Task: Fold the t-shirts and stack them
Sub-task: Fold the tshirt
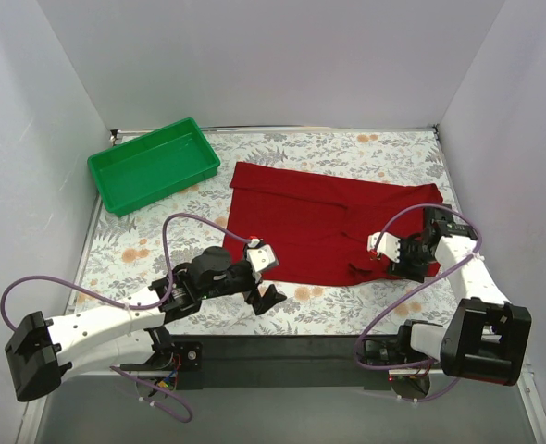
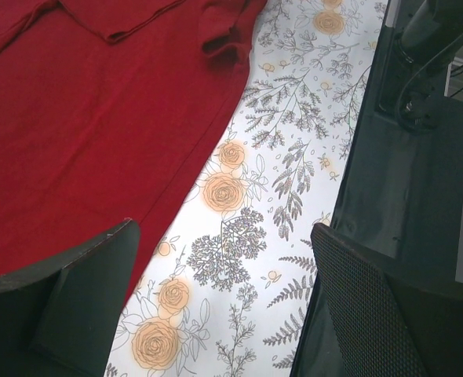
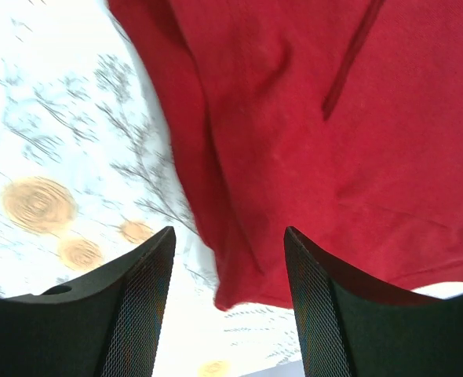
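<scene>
The dark red t-shirt [image 1: 333,222] lies partly folded on the floral table cloth, with one flap turned over its right half. My left gripper [image 1: 267,276] hovers open just off the shirt's near left corner. In the left wrist view the left gripper [image 2: 224,229] has only patterned cloth between its fingers, and the t-shirt [image 2: 82,118] edge runs past the left finger [image 2: 74,298]. My right gripper [image 1: 377,262] is at the shirt's near right corner. In the right wrist view the right gripper [image 3: 230,232] is open, and a loose fold of the t-shirt [image 3: 294,118] lies between the jaws and runs on past the right one.
An empty green tray [image 1: 153,165] sits at the far left of the table. White walls close in the left, back and right sides. A black strip [image 1: 291,347] runs along the near edge between the arm bases, and it also fills the right side [image 2: 420,181] of the left wrist view.
</scene>
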Controlling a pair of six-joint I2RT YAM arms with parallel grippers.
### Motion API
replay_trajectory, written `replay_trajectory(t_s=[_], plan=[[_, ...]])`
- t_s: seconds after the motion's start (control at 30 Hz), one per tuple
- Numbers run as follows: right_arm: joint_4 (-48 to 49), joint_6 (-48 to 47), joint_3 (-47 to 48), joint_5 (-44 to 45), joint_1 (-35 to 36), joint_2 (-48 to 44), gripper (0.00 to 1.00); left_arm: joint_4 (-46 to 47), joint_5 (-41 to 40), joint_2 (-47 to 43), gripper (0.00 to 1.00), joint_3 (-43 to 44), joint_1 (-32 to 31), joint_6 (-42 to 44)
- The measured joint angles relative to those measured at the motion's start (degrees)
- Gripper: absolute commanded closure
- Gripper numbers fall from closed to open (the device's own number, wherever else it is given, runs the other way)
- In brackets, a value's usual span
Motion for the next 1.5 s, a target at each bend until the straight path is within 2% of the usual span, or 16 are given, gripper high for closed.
replay_trajectory(t_s=[0.27,0.4,0.57,0.6,0.7,1.1,1.33,1.4,1.5], plan=[[0.24,-6.95,2.14,0.63,-3.41,4.13,0.47,-3.19,-0.72,-2.36,0.16,0.57,-0.37,0.61],[0.85,-6.97,2.16,0.35,-3.43,5.42,0.54,-3.89,-0.81,-2.67,0.16,0.76,-0.48,0.74],[1.73,-5.97,3.32,-0.02,-3.43,7.41,0.79,-4.33,-0.83,-2.99,0.16,0.76,-0.68,0.76],[1.81,-5.64,3.82,-0.09,-3.45,7.58,0.88,-4.39,-0.83,-2.99,0.16,0.76,-0.68,0.76],[1.97,-4.94,5.38,-0.55,-3.45,7.58,0.99,-4.42,-0.83,-2.99,0.16,0.76,-0.7,0.74],[-0.52,1.16,12.0,-3.08,-3.45,9.81,0.99,-4.42,-0.83,-2.99,0.16,0.76,-0.72,0.72],[-2.75,1.29,10.49,-2.32,-3.39,12.66,0.93,-4.42,-0.81,-2.97,0.16,0.76,-0.79,0.72],[-2.89,1.92,9.79,-2.16,-3.37,13.6,0.85,-4.42,-0.81,-2.91,0.16,0.76,-0.79,0.72],[-2.58,3.02,9.09,-2.05,-3.37,14.34,0.82,-4.42,-0.79,-2.69,0.16,0.76,-0.81,0.72]])
